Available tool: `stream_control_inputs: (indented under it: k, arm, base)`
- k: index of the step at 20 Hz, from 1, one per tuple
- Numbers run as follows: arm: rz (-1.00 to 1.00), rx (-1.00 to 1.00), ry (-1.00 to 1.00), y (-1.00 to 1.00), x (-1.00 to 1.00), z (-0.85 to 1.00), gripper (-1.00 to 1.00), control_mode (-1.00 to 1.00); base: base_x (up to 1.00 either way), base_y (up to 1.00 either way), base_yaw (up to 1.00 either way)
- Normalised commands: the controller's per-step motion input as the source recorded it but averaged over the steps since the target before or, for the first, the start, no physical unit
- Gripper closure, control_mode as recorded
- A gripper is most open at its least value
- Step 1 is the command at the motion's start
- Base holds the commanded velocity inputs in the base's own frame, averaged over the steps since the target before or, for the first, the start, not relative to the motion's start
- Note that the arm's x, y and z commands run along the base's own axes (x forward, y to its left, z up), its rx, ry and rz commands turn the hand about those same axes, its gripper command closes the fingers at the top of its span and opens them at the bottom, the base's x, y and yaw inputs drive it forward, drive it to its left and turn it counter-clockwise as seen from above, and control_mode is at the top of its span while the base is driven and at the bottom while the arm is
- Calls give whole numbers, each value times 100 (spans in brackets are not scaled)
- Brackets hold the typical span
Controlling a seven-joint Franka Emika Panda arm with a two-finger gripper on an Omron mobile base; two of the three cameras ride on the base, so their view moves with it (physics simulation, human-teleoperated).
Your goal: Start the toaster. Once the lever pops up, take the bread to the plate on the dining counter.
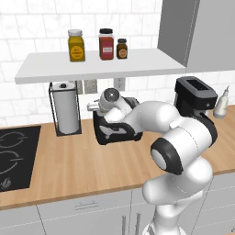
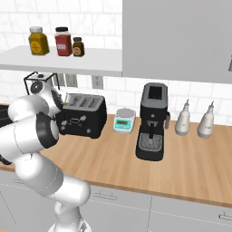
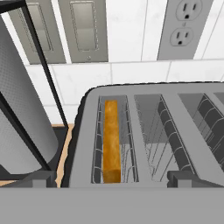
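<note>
Bread (image 3: 111,140) sits edge-up in the toaster's (image 3: 144,131) slot just ahead of the gripper (image 3: 111,179) and slightly to its left in the hand view, its golden-brown crust showing between the wire guides. The two dark fingertips (image 3: 37,180) stand well apart at the bottom of that view, one on either side of the slot, so the gripper is spread wide and holds nothing. Empty slots run beside the bread to the gripper's right.

Seen from the left base view, the hand (image 1: 110,98) hangs directly over the toaster (image 1: 117,133), with the arm's forearm crossing most of the black body. From the right base view, the toaster (image 2: 81,115) stands on the wooden worktop (image 2: 136,167) just below and in front of the hand; its front face carries small pale knobs, but the lever is too small and too hidden to make out.

Left of the gripper, a paper towel roll (image 1: 65,108) stands upright in a black wire holder, close beside the toaster. Behind it, wall switches (image 3: 83,28) and a power outlet (image 3: 183,26) sit on the white tiles. Farther to the gripper's right are a small kitchen scale (image 2: 124,120), a black-and-grey coffee machine (image 2: 153,120) and two pale bottles (image 2: 183,118). Above the hand, a shelf (image 1: 98,64) holds three jars (image 1: 106,44).
</note>
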Motion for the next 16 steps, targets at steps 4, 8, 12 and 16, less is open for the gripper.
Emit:
stream_control_inputs:
  k: [4,8,12,16]
  arm:
    - [0,0,0,0,0,0,-100,-100]
    - [0,0,0,0,0,0,-100,-100]
    - [0,0,0,0,0,0,-100,-100]
    - [0,0,0,0,0,0,-100,-100]
  base:
    - [0,0,0]
    - [0,0,0]
    - [0,0,0]
    - [0,0,0]
